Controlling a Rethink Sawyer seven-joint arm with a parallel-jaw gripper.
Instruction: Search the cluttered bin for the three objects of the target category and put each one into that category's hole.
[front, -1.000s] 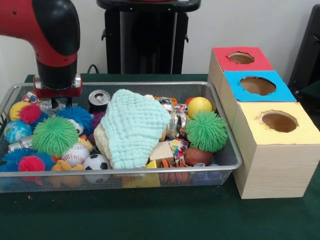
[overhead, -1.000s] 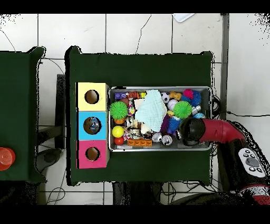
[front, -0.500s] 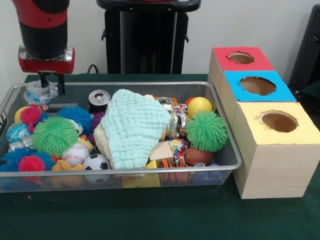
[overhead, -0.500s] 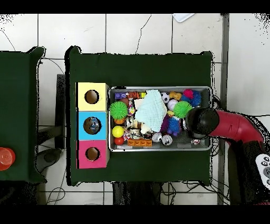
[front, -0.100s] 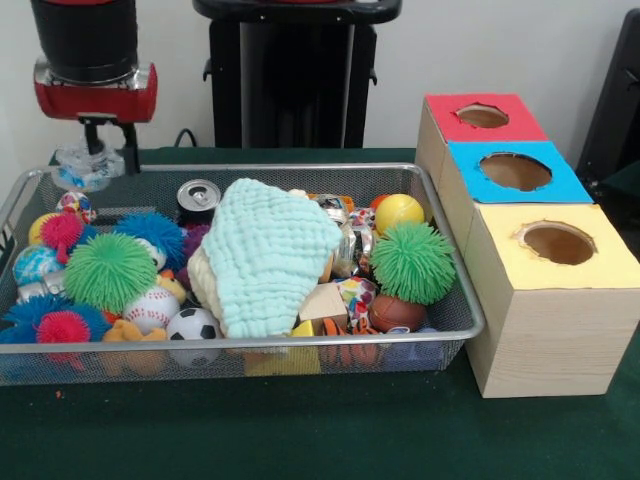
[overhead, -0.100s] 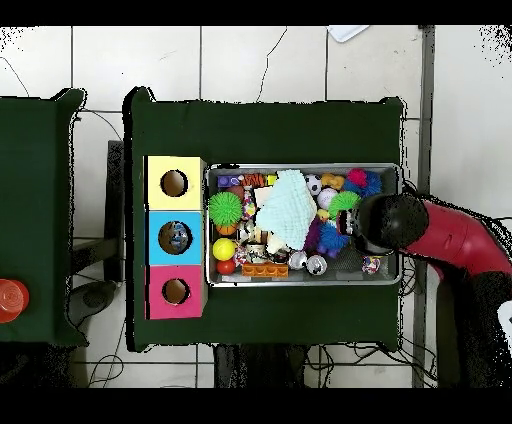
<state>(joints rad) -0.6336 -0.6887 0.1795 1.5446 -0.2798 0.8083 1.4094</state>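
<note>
Tool (front, -0.100s: 100, 160) closed on a clear crumpled bottle, held above the bin's (front, -0.100s: 440, 290) ten-o'clock corner, apparently for transfer to a hole.

A pale wall (front, -0.100s: 500, 45) is standing behind the green-covered table (front, -0.100s: 330, 430); white floor tiles (overhead, -0.100s: 260, 60) (cracked) are showing around.

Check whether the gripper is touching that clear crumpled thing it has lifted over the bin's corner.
Touching. The front view shows the gripper raised above the bin, its fingers closed against the clear crumpled object, which hangs clear of the toys below.
</note>
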